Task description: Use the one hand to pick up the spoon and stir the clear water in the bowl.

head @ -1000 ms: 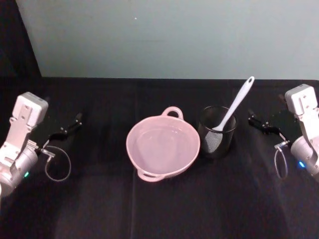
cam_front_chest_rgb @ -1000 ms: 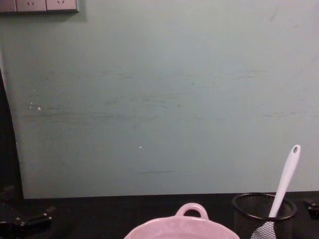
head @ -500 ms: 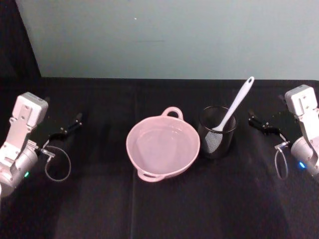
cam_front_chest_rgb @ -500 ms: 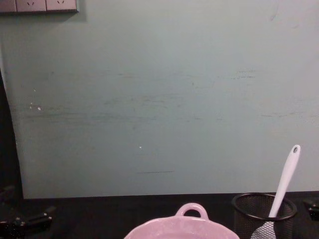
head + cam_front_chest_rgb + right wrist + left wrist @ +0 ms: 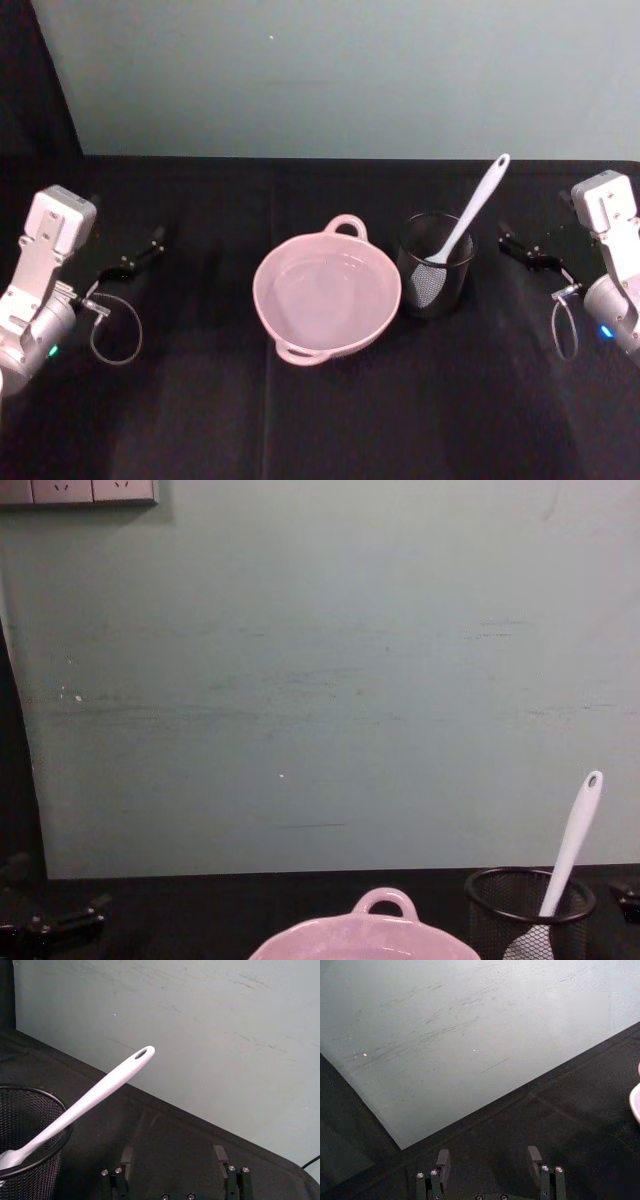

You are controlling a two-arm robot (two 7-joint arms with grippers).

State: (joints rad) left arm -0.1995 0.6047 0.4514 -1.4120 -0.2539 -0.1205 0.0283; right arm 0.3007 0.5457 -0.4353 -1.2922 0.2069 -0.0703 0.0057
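The pale pink bowl (image 5: 327, 297) (image 5: 366, 938) sits mid-table, and its clear water (image 5: 322, 288) shows only as a faint ring. To its right, the white spoon (image 5: 472, 212) (image 5: 95, 1094) (image 5: 571, 842) stands blade-down in a black mesh cup (image 5: 436, 266) (image 5: 29, 1146), handle leaning up and to the right. My right gripper (image 5: 522, 246) (image 5: 173, 1156) rests open and empty just right of the cup. My left gripper (image 5: 138, 257) (image 5: 489, 1159) rests open at the far left, well away from the bowl (image 5: 636, 1104).
A black cloth covers the table (image 5: 330, 420). A pale green wall (image 5: 340, 70) rises right behind it. Cable loops hang by both wrists (image 5: 112, 330) (image 5: 562, 328). Open cloth lies in front of the bowl and on both sides.
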